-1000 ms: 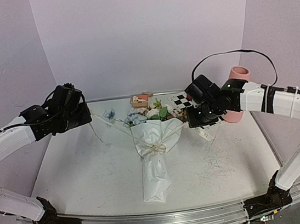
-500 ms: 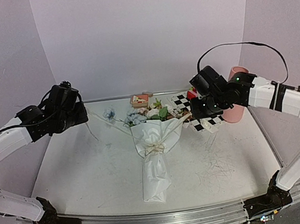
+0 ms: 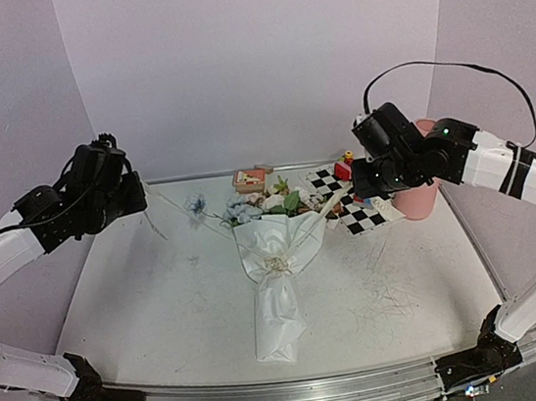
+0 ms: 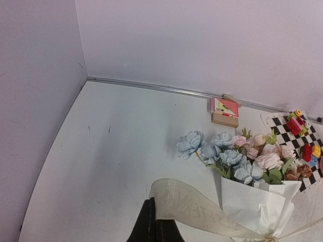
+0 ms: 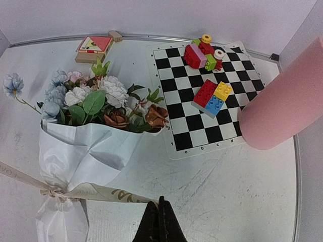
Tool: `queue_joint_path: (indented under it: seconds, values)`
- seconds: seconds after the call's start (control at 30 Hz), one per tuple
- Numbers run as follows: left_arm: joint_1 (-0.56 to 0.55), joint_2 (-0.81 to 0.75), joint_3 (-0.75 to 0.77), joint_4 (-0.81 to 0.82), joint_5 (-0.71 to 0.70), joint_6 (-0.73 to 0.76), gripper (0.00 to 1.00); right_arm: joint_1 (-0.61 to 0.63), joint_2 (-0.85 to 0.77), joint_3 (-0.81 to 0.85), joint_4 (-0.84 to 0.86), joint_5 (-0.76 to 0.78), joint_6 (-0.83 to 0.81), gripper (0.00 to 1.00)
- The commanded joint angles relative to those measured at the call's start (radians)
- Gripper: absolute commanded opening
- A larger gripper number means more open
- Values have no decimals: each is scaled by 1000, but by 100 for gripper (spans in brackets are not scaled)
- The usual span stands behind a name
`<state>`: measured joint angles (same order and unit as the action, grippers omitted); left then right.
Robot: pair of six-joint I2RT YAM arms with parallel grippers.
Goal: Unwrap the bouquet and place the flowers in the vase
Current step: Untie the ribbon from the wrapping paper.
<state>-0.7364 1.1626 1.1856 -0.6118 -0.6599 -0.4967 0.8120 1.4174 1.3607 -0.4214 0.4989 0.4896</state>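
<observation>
The bouquet (image 3: 273, 269) lies in the middle of the worktop (image 3: 153, 305). Its flowers (image 5: 108, 96) point to the far edge and its wrapped stem end points to the near edge. The vase (image 3: 417, 203) stands by the far right corner, just beside a chequered mat (image 5: 184, 108) that carries toy blocks (image 5: 214, 96).

The step in hand looks like untying. A cream ribbon (image 4: 194, 212) runs from the knot (image 5: 50, 192) at the bouquet's waist out to both sides. The left hand (image 4: 155, 205) is clenched on one end, raised over the far left part of the worktop. The right hand (image 5: 159, 202) is clenched on the other end, up near the vase.

To do it well:
- Pull the two ends apart evenly and roughly level, so the bow slips open and does not jam.
- A steep upward pull would probably lift or drag the light bundle, so keep the tension low and in line with the knot.
- Watch the knot, not the hands. If the bouquet slides toward one side, ease that side.
- The right hand has little room, so draw it away from the vase to avoid knocking it over.
- Once the ribbon goes slack and free, let it drop clear of the paper (image 5: 88, 146), which is not yet opened.
</observation>
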Motion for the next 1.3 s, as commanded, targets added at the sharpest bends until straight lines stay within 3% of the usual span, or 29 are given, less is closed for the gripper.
queue_joint_path:
  seconds: [0.0,0.6,1.07,1.13,1.17,1.27]
  values:
    - [5,-48,61,-14,-45,32,0,-4,-37,43,-31,64,-45,0]
    - [5,-66,74,-23,-47,15,0,-4,-66,53,-34,127,-111,0]
    - [5,-117,85,-31,-205,55,0,-11,-114,15,-43,249,-119,5]
    - [5,-134,77,-39,-244,26,2,-13,-122,8,-55,272,-98,11]
    - [5,-146,70,-41,-266,8,6,-14,-129,4,-62,285,-81,21]
    - [5,-183,53,-44,-350,-44,39,-14,-158,-21,-73,325,-38,52]
